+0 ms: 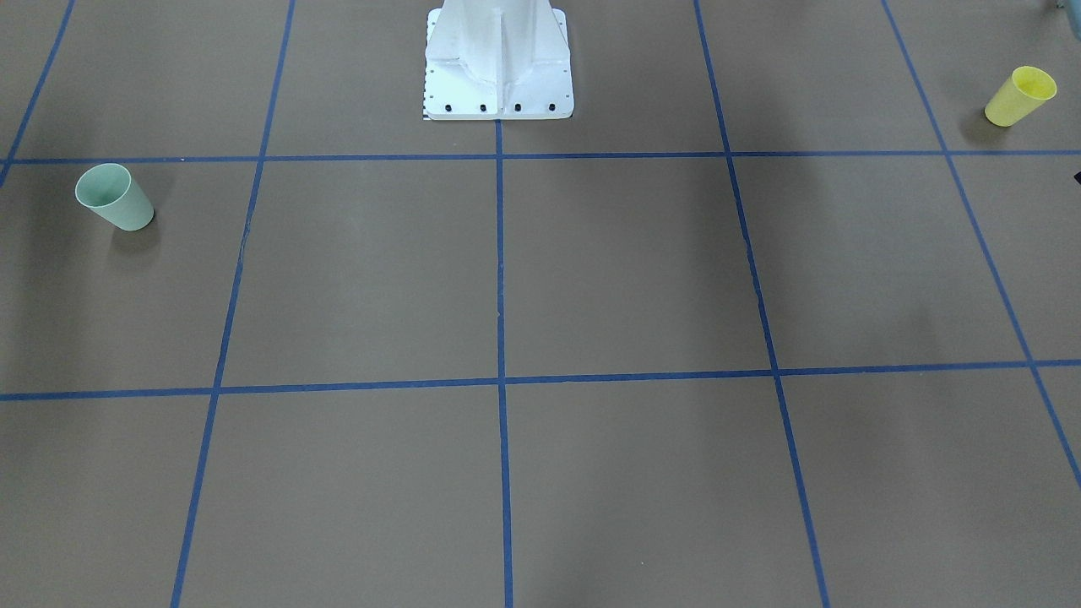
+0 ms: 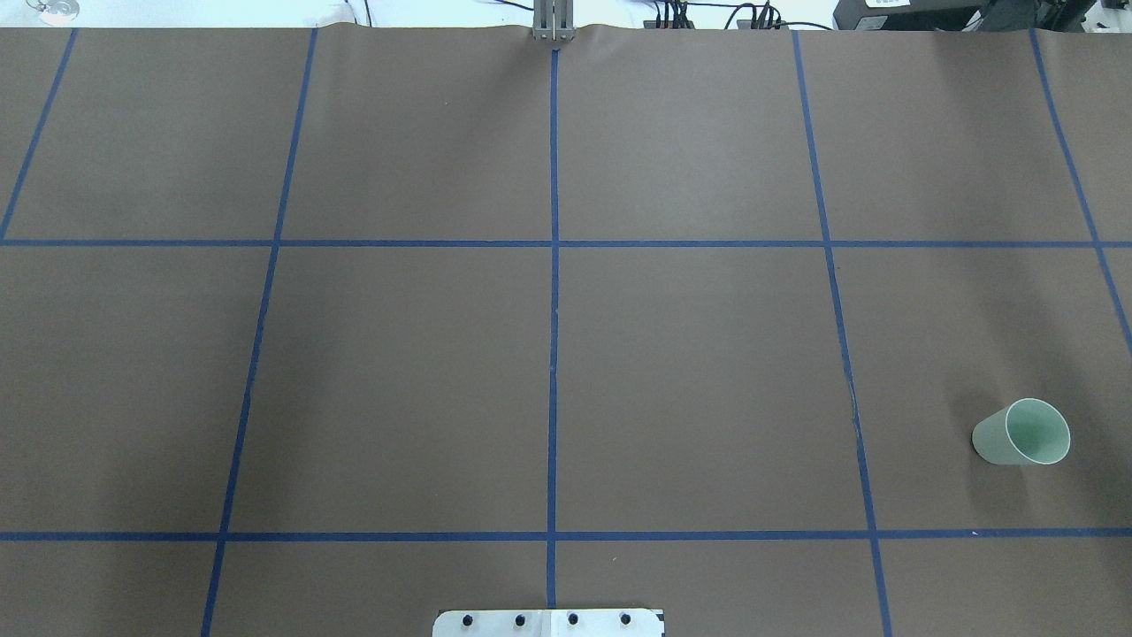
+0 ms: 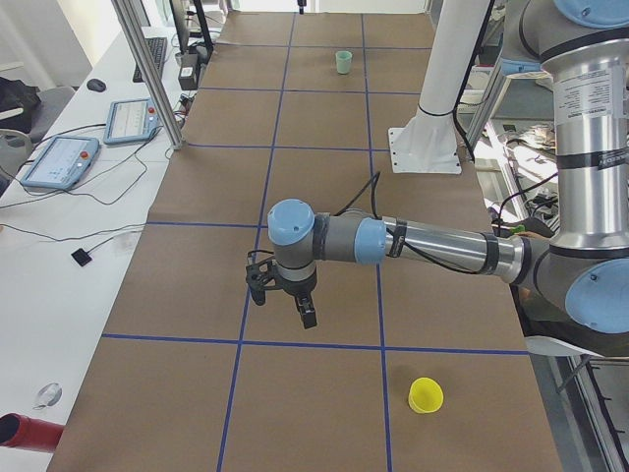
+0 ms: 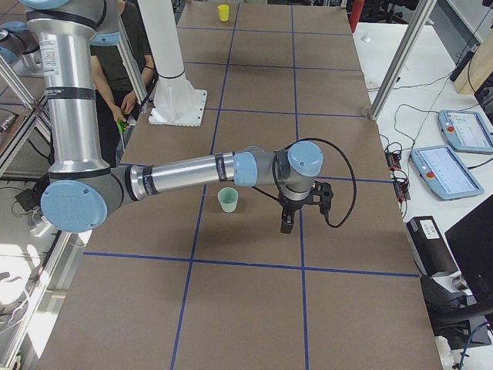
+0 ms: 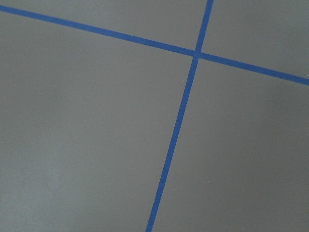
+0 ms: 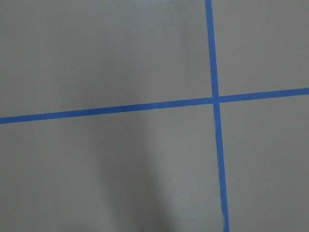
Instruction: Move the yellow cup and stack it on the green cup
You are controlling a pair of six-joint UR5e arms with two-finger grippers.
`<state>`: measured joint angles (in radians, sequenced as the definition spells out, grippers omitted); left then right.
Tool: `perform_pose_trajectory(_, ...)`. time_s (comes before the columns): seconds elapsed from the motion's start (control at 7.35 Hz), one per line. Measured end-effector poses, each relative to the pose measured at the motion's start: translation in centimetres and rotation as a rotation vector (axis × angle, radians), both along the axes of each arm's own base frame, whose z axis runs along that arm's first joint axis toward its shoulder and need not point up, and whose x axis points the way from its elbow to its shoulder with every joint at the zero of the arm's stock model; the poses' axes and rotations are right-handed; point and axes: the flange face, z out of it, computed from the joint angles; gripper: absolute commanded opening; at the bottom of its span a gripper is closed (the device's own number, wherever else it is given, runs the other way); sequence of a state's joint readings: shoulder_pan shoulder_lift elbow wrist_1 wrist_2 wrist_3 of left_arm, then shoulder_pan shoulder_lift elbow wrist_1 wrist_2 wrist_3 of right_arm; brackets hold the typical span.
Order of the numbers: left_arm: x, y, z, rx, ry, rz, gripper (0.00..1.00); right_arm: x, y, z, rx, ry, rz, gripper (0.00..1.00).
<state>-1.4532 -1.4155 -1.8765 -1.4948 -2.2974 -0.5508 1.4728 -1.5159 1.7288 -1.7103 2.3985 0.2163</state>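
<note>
The smooth, tapered yellow cup (image 1: 1020, 95) stands upright at the matte brown worktop's (image 2: 690, 380) left end, the green cup (image 2: 1021, 432) well apart, at its right end. The left fingers (image 3: 308, 317) and right fingers (image 4: 283, 225) are open.

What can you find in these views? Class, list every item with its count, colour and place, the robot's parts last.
yellow cup: one, bright yellow, upright near the table's end on the robot's left.
green cup: one, pale green, upright near the end on the robot's right.
table: one, brown cover with a blue tape grid.
teach pendants: two, pale blue-grey, on the white side bench.
person: one, dark shirt, standing off the table by the mount.
mount: one, white, bolted at the table's robot-side edge.
left arm: one, silver with blue joints, stretched over the table.
right arm: one, same colours, reaching past the green cup.
left tool: one, black, above bare paper.
right tool: one, black, beside the green cup, apart from it.
</note>
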Motion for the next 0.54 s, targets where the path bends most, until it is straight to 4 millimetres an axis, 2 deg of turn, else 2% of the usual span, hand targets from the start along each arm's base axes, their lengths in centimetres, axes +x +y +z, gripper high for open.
perform_pose_trajectory(0.54, 7.6, 0.3, 1.0, -0.190, -0.216, -0.276, 1.00, -1.6, -0.3, -0.3, 0.061, -0.020, -0.031, 1.00)
